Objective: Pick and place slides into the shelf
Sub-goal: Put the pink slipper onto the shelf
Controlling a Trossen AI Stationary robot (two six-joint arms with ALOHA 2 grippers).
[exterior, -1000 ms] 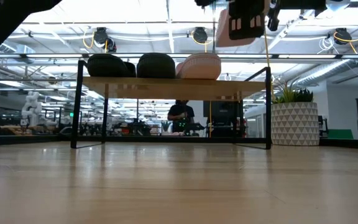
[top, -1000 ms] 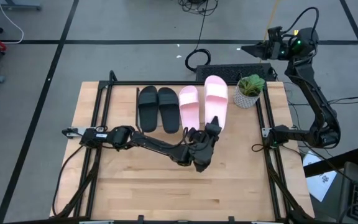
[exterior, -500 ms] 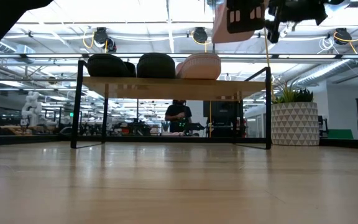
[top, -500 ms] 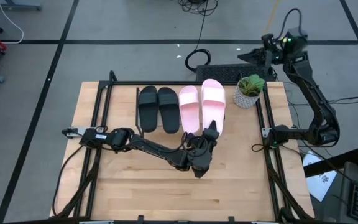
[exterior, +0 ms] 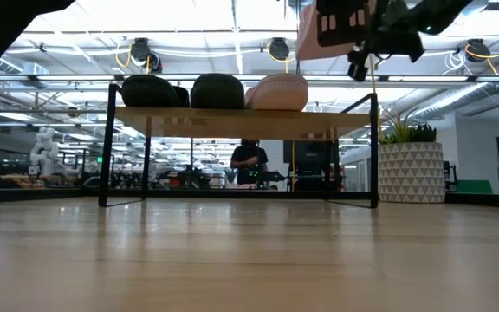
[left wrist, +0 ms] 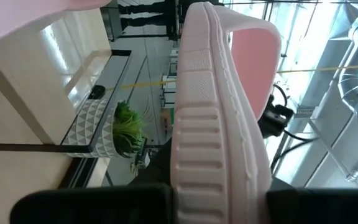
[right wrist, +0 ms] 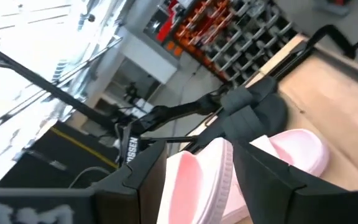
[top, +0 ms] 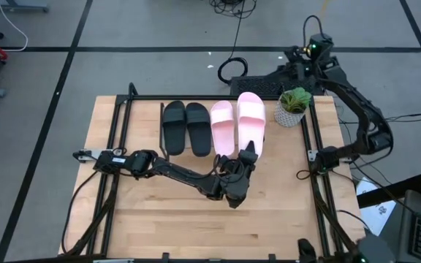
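**Fourth slide in my grip above the shelf**

I count four slides: two black [top: 186, 128], two pink. Both black ones and one pink slide [top: 222, 128] lie side by side on the shelf [top: 269, 131], upper middle of the high view. My left gripper [top: 250, 149] is clenched on the heel of the second pink slide [top: 250, 117], held just right of its mate. It is pale pink, with a ribbed sole and a wide strap. My right gripper [top: 297, 57] hangs beyond the table at upper right, its fingers apart on nothing, near one potted plant [top: 293, 106]. The right wrist view shows lettering on my arm; I cannot read it whole.
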